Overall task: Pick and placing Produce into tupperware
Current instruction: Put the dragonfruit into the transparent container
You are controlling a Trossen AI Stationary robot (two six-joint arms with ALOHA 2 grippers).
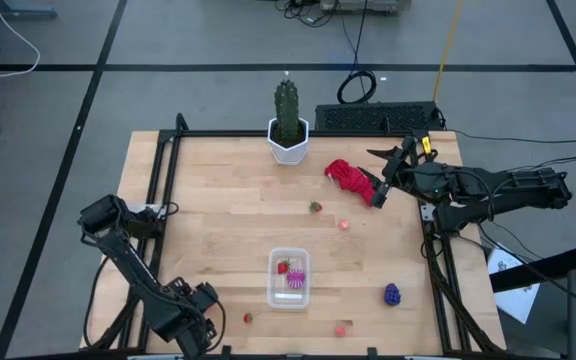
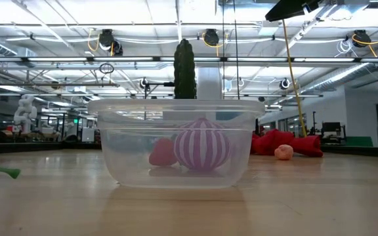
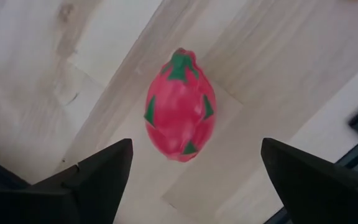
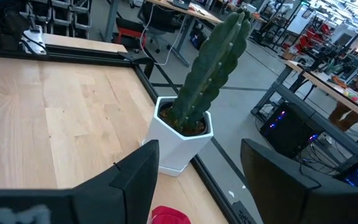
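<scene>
Red dragon fruit (image 3: 180,106) seen directly below left gripper (image 3: 194,168), centred between parted fingers, not yet gripped; likely lined up for descent. Tupperware (image 1: 289,278) beside gripper, strawberry and magenta round piece (image 2: 202,144) already inside. Right gripper (image 1: 381,182) parked over red cloth (image 1: 350,176), half apart, empty

high view: straight down over the whole surface (image 1: 218,200), far enough to take in both arms
low view: at surface height, level, very near the tupperware (image 2: 176,141), facing the room
left wrist view: looks down close on a red fruit (image 3: 180,106) between the left claw (image 3: 194,177) fingers
right wrist view: looks across the surface toward the cactus (image 4: 213,68)
shared: cactus appears in the high, low and right wrist views; tupperware in the high and low views
</scene>
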